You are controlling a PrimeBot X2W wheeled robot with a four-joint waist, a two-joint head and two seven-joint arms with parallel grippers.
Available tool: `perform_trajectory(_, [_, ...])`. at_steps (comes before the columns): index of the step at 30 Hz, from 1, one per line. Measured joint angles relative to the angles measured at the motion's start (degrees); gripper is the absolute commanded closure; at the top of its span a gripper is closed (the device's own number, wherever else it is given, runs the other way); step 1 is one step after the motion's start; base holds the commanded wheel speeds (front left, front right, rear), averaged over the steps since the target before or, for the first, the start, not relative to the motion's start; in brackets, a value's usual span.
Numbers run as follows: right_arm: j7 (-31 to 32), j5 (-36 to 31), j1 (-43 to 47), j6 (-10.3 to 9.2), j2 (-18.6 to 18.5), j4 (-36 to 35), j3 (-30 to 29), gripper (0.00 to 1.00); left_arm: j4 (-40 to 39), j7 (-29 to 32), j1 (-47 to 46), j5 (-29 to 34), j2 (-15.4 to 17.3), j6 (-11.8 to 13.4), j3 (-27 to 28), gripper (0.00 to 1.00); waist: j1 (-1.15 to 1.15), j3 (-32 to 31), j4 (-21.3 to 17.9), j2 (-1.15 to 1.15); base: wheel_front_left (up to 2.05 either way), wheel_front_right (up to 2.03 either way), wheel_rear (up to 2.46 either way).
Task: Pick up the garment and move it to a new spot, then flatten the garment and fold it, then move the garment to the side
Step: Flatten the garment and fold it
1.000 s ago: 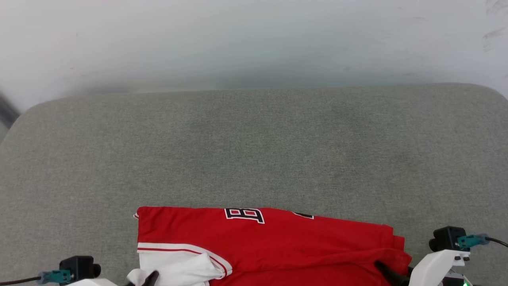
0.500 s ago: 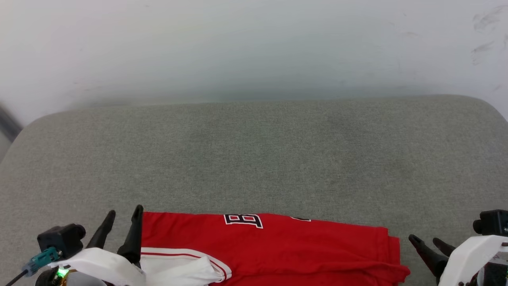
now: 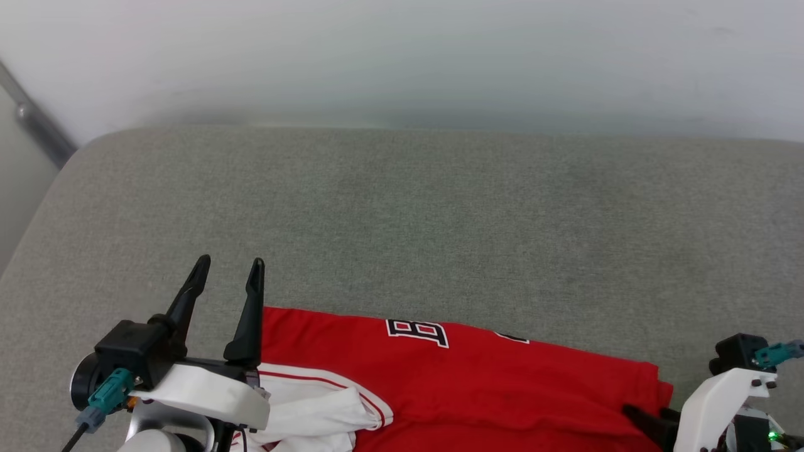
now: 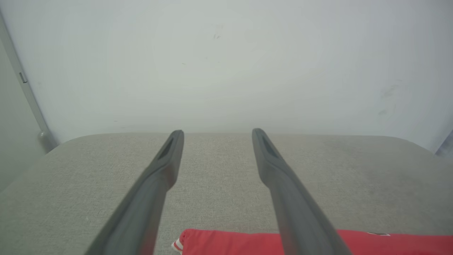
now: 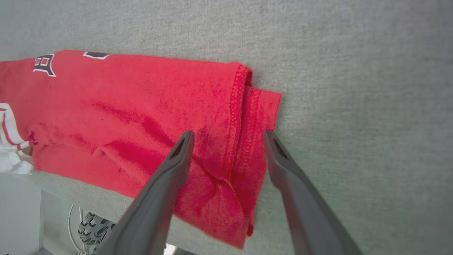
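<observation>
The garment [image 3: 477, 376], a red jersey with black white-outlined letters, lies folded into a long band at the near edge of the grey cushion [image 3: 402, 207]. Its white sleeve [image 3: 314, 408] with red trim bunches at the left end. My left gripper [image 3: 229, 263] is open at the garment's left end, fingers pointing away over the bare cushion. In the left wrist view that gripper [image 4: 217, 132] is empty, with the garment [image 4: 230, 242] low between its fingers. My right gripper [image 3: 647, 417] sits at the garment's right end. In the right wrist view it [image 5: 228, 134] is open over the stitched hem of the garment [image 5: 124, 99].
A white wall [image 3: 402, 50] rises right behind the cushion. A grey metal pole [image 3: 38, 125] runs down at the far left. In the right wrist view the cushion's near edge drops off to cables [image 5: 85, 226] below. Bare cushion stretches beyond the garment.
Both grippers are now fully open. My left gripper has lifted and come forward beside the left end. The head camera has shifted too.
</observation>
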Motion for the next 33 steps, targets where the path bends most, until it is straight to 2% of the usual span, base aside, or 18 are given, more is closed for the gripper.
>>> perform_trajectory(7, [2.0, 0.5, -0.5, -0.02, 0.6, 3.8, 1.1, 0.00, -1.6, -0.1, -0.2, 2.4, -1.5, 0.5, -0.6, 0.00, 0.00, 2.2, 2.1, 0.00, 0.00, 0.00, 0.00])
perform_trajectory(8, [2.1, 0.5, -0.7, -0.02, 0.6, 4.0, 1.2, 0.56, -1.5, -0.1, -0.2, 2.5, -1.5, 0.5, -0.6, 0.00, 0.00, 2.2, 2.1, 0.00, 0.00, 0.00, 0.00])
perform_trajectory(9, [2.1, 0.5, -0.7, -0.02, 0.8, 4.2, 1.4, 1.00, -1.5, -0.1, -0.2, 2.5, -1.5, 0.5, -0.6, 0.00, 0.00, 2.1, 2.1, 0.00, 0.00, 0.00, 0.00])
perform_trajectory(16, [1.4, 0.5, -1.0, -0.01, 1.3, 4.2, 3.7, 1.00, -0.8, 0.0, 1.9, 2.3, -1.3, 1.0, -0.3, 0.00, 0.00, -0.2, 0.9, 0.00, 0.00, 0.00, 0.00])
perform_trajectory(22, [0.7, 0.3, -3.0, 0.01, -0.1, 3.8, 2.1, 1.00, -1.2, 0.1, 2.4, 2.1, -0.9, 2.0, 0.2, 0.00, 0.00, -2.4, -0.9, 0.00, 0.00, 0.00, 0.00])
perform_trajectory(27, [1.0, -0.4, -3.4, 0.00, -1.7, 5.2, -2.8, 1.00, -1.6, 0.3, 3.8, 2.3, -0.2, 2.6, 0.1, 0.00, 0.00, -3.5, -2.5, 0.00, 0.00, 0.00, 0.00])
perform_trajectory(33, [3.0, -2.2, -3.4, 0.00, -2.6, 5.7, -12.0, 1.00, -2.1, 0.4, 5.0, 2.3, -0.1, 3.0, -0.2, 0.00, 0.00, -4.1, -4.0, 0.00, 0.00, 0.00, 0.00])
